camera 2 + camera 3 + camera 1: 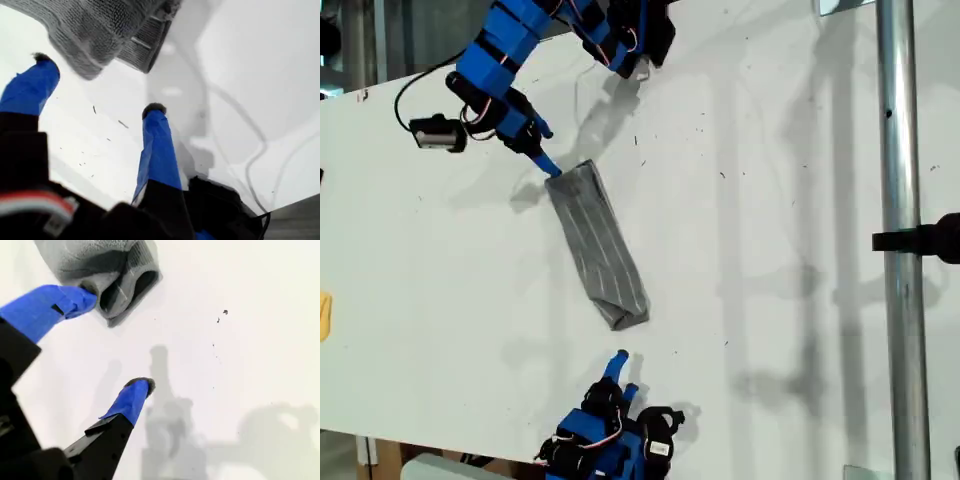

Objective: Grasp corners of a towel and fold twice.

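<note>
grey cloth with thin pale stripes, the towel, is seen folded into a long narrow strip on the white table, lying slantwise from upper left to lower right in the exterior view, a little left of that view's middle. my first gripper is placed at the bottom of the exterior view, just beyond the strip's lower end and apart from it. in the first wrist view my first gripper is shown with its 2 blue fingers spread wide, nothing held between them, and the towel lying just ahead of the tips, its folded layers visible at the edge. my second gripper is found at the upper left of the exterior view, at the strip's upper end. in the second wrist view my second gripper is also seen spread apart: 1 blue finger is laid against the rolled end of the towel, while the other rests over bare table, so the cloth is not pinched. small dark specks are scattered on the table. a metal pole with a black clamp is seen along the exterior view's right.
</note>
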{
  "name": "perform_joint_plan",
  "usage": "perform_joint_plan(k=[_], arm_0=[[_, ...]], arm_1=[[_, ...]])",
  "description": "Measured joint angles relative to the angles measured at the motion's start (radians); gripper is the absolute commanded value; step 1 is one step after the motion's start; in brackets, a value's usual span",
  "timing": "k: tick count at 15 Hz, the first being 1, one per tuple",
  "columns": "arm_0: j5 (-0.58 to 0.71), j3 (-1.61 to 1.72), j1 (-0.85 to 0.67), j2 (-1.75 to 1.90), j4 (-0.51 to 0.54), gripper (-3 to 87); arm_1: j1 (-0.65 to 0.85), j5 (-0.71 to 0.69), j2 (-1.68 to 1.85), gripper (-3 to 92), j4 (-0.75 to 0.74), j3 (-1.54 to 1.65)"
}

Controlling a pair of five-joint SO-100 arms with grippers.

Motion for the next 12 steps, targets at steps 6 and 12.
perform_joint_plan(k=[6,12], arm_0=[[0.038,0.491,0.135,0.841,-0.121,1.1],[0.152,0.729,0.117,0.942,-0.184,-2.6]], arm_1=[[0.018,0.218,0.486,38.3,-0.015,0.333],[-0.031,0.172,0.537,46.8,-0.046,0.339]])
